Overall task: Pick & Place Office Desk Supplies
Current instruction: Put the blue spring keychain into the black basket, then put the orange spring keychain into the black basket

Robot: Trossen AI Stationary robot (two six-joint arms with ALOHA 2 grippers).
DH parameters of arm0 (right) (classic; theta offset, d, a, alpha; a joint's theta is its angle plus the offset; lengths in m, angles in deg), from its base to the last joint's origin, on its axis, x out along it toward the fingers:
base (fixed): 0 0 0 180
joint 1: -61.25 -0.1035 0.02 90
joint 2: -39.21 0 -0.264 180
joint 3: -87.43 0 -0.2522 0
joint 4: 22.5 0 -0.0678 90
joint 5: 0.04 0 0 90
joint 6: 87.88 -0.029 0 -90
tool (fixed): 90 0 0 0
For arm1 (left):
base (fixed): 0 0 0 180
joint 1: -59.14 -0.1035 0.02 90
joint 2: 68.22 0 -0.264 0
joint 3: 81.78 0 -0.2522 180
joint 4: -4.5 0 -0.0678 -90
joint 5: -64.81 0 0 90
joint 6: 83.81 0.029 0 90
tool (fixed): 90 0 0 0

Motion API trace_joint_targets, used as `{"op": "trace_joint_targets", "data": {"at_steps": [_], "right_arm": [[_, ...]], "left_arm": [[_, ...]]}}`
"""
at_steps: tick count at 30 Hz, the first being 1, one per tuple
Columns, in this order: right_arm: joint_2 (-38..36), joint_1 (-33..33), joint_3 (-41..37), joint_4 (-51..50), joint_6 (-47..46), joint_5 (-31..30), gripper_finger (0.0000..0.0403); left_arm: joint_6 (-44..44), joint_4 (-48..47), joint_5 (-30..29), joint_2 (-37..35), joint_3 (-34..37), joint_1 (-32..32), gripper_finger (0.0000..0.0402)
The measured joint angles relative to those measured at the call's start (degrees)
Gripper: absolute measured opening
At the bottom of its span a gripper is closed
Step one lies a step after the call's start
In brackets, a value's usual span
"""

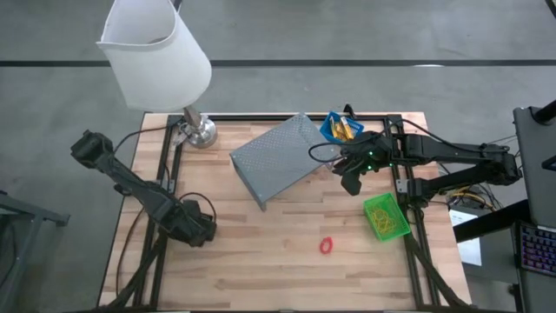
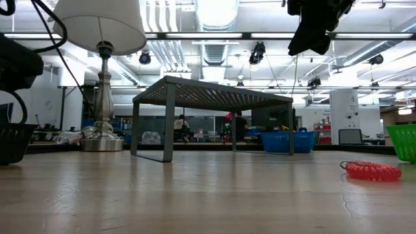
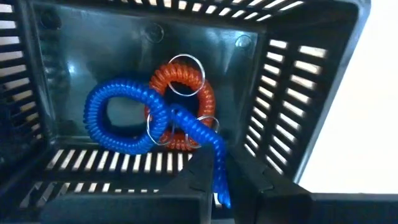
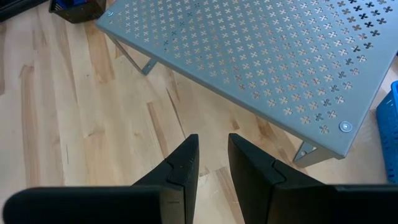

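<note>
Low view, nearest first: red loop (image 2: 370, 170) is lying flat and loose on the surface (image 2: 195, 195), touching nothing else. Right end effector (image 2: 317, 26) is hanging high above and behind it, fingers standing slightly apart with nothing between them.

From overhead, the loop is sitting toward the surface's front edge from that end effector, in open wood. The green bin (image 1: 385, 216) is standing just beside that line, on the outer side. The loop is showing too small to call a long axis; it is reading as a near-round coil.

Left end effector (image 1: 198, 228) is working well apart on the other side, lowered into the black bin (image 3: 311, 74). It is clamping a strand of the blue loop (image 3: 124, 118), which is resting against a second red loop (image 3: 186, 93) on the bin floor.

Farther back: the grey perforated riser (image 1: 278, 161) is standing mid-surface, just beside the right end effector. The blue bin (image 1: 340, 128) with yellow pieces (image 1: 345, 130) is sitting at the far edge, the lamp (image 1: 156, 52) at the far left corner.

Judging: the right arm is nearer and free, the left is occupied. Reaching the loose loop is looking like a move forward and straight down, keeping clear of the green bin's rim.
</note>
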Motion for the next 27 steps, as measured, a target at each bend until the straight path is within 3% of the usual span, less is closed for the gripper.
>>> {"op": "trace_joint_targets", "data": {"at_steps": [17, 27], "right_arm": [[0.0, 0.02, 0.02, 0.0, 0.0, 0.0, 0.0084], [0.0, 0.02, 0.01, 0.01, -0.01, 0.0, 0.0084]], "left_arm": [[1.42, -1.09, -0.43, -1.33, 0.06, 0.0, 0.0127], [1.04, -11.25, 0.86, -4.39, -3.58, 0.0, 0.0134]]}}
